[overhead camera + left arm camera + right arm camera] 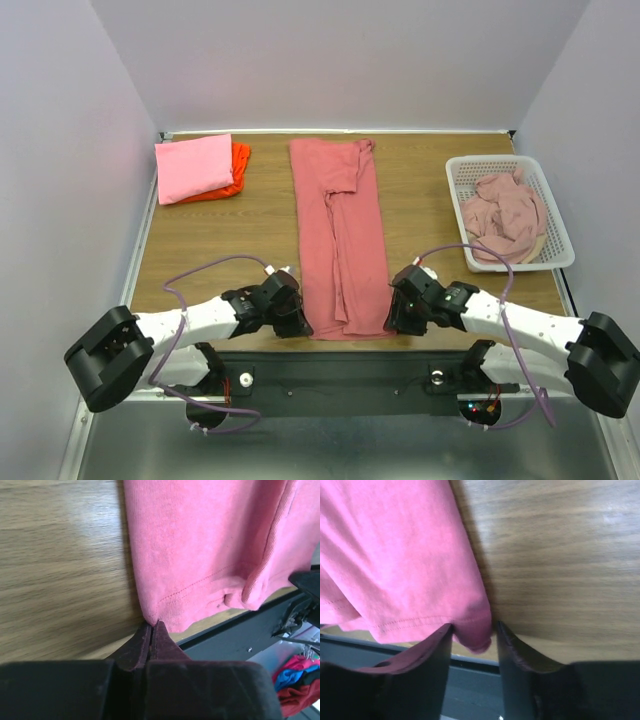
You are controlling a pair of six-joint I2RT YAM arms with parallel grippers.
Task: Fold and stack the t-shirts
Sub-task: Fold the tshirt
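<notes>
A large dusty rose-red t-shirt [340,230] lies on the wooden table as a long strip folded lengthwise, its hem at the near edge. My left gripper [297,318] sits at the hem's near-left corner. In the left wrist view its jaws [152,625] are shut, pinching the very corner of the cloth [210,545]. My right gripper [395,318] is at the near-right corner. In the right wrist view it [472,626] is open, with the shirt's corner [405,565] between the fingers. A folded bright pink t-shirt [193,167] lies on an orange-red one [238,170] at the far left.
A white mesh basket [500,160] at the right holds crumpled paler pink t-shirts [505,215]. The table's near edge and a dark metal frame [340,375] run just behind both grippers. White walls close in the table at the left, back and right.
</notes>
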